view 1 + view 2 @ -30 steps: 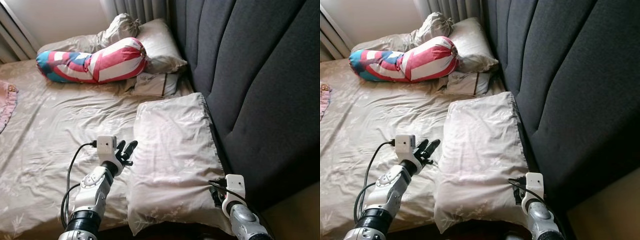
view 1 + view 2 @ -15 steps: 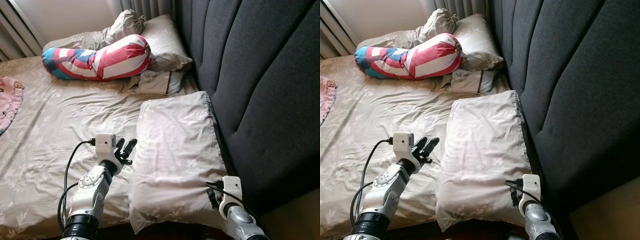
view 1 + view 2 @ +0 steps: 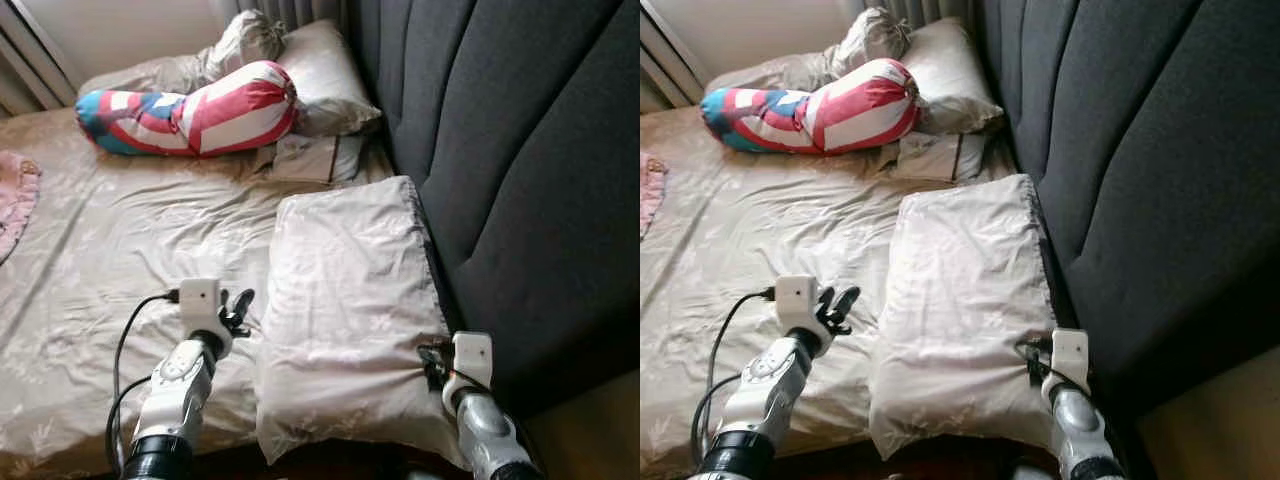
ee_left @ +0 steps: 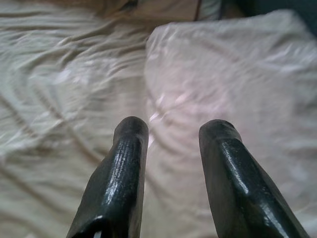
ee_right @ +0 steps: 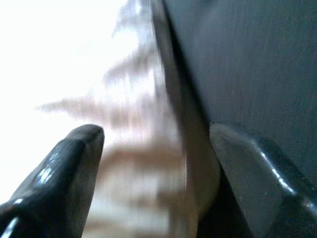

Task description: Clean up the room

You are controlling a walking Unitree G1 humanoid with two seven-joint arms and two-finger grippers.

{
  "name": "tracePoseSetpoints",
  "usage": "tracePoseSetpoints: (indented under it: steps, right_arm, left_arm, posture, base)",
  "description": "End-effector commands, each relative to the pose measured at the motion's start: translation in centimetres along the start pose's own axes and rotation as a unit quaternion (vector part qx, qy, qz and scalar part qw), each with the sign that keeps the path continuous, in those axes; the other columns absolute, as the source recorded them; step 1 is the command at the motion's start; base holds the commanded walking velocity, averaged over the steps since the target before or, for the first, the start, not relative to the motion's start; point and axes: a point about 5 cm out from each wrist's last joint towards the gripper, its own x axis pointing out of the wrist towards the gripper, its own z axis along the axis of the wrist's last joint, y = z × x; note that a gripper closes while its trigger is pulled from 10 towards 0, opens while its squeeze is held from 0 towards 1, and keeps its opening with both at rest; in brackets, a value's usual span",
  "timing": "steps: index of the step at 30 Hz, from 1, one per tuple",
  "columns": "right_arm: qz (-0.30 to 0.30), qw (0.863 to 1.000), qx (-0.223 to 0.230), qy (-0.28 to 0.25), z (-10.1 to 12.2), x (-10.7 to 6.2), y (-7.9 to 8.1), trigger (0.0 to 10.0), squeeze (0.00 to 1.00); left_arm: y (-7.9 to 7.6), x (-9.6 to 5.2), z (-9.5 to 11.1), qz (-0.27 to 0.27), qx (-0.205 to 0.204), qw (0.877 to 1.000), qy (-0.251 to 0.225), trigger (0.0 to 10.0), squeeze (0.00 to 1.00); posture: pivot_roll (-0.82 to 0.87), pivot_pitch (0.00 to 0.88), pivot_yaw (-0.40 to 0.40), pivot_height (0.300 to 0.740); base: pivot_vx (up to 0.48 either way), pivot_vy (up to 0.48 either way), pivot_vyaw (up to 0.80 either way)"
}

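L gripper (image 3: 238,308) hovers over the beige sheet (image 3: 110,250) just beside the near pillow's left edge, fingers (image 4: 124,163) apart, nothing between them. R gripper (image 5: 153,148) sits at the pillow's near right corner, by the dark headboard (image 3: 520,150); fingers spread w/ pillow fabric bunched between them, not clamped. Near pillow (image 3: 350,300) lies flat along the headboard, long side against it. Beyond it, a small folded cloth (image 3: 310,158). Farther back, a red/white/blue bolster (image 3: 190,112) lies across the bed, resting against a second pillow (image 3: 325,75) and a crumpled beige bundle (image 3: 245,35). Pink item (image 3: 15,195) at far left edge.
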Motion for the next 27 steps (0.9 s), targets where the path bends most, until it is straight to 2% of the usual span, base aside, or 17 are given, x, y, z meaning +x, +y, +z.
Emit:
tracePoseSetpoints:
  steps: [1,5,7,8,10,12,15,20,27]
  right_arm:
    - [0.028,0.998,-0.009,-0.049,1.4,0.2,1.0,10.0,0.00]
    - [0.042,0.993,-0.002,-0.111,3.5,0.1,1.7,10.0,0.00]
    - [0.052,0.988,0.002,-0.146,4.6,-0.1,2.2,10.0,0.00]
    - [0.062,0.983,0.003,-0.170,5.4,-0.5,2.7,10.0,0.00]
    - [0.071,0.979,-0.002,-0.190,6.0,-1.1,3.2,10.0,0.00]
    - [0.081,0.975,-0.010,-0.208,6.4,-1.9,3.4,10.0,0.00]
    - [0.076,0.975,-0.010,-0.208,6.3,-2.9,2.9,10.0,0.00]
    - [0.073,0.977,-0.014,-0.198,5.8,-3.8,2.5,10.0,0.00]
    - [0.083,0.978,-0.015,-0.192,6.1,-5.3,2.5,10.0,0.00]
  left_arm:
    - [0.3,-0.6,-0.4,0.010,0.019,1.000,-0.002,10.0,0.00]
    - [-1.2,-1.0,0.0,0.002,0.039,0.999,-0.037,10.0,0.00]
    - [-2.1,-1.2,0.6,0.002,0.042,0.997,-0.067,10.0,0.00]
    - [-2.7,-1.3,1.3,-0.002,0.061,0.994,-0.093,10.0,0.00]
    - [-2.9,-1.6,2.2,0.001,0.087,0.989,-0.122,10.0,0.00]
    - [-2.9,-1.8,3.0,0.014,0.081,0.986,-0.146,10.0,0.00]
    - [-2.6,-2.3,4.0,0.031,0.086,0.981,-0.169,10.0,0.00]
    - [-2.5,-3.0,4.2,0.043,0.078,0.981,-0.170,10.0,0.00]
    - [-1.8,-5.3,3.8,0.064,0.084,0.982,-0.154,10.0,0.00]
  posture:
    - [-0.10,0.179,0.066,0.740]
    - [-0.13,0.155,0.046,0.740]
    - [-0.14,0.139,0.036,0.740]
    - [-0.14,0.125,0.027,0.740]
    - [-0.15,0.110,0.019,0.740]
    - [-0.15,0.098,0.007,0.740]
    - [-0.16,0.102,-0.001,0.740]
    - [-0.16,0.123,-0.005,0.740]
    - [-0.15,0.193,-0.014,0.740]
  base:
    - [0.000,0.000,0.00]
    - [0.000,0.000,0.00]
    - [0.000,0.000,0.00]
    - [0.000,0.000,0.00]
    - [0.000,0.000,0.00]
    - [0.000,0.000,0.00]
    - [0.000,0.000,0.00]
    - [0.000,0.000,0.00]
    - [0.000,0.000,0.00]
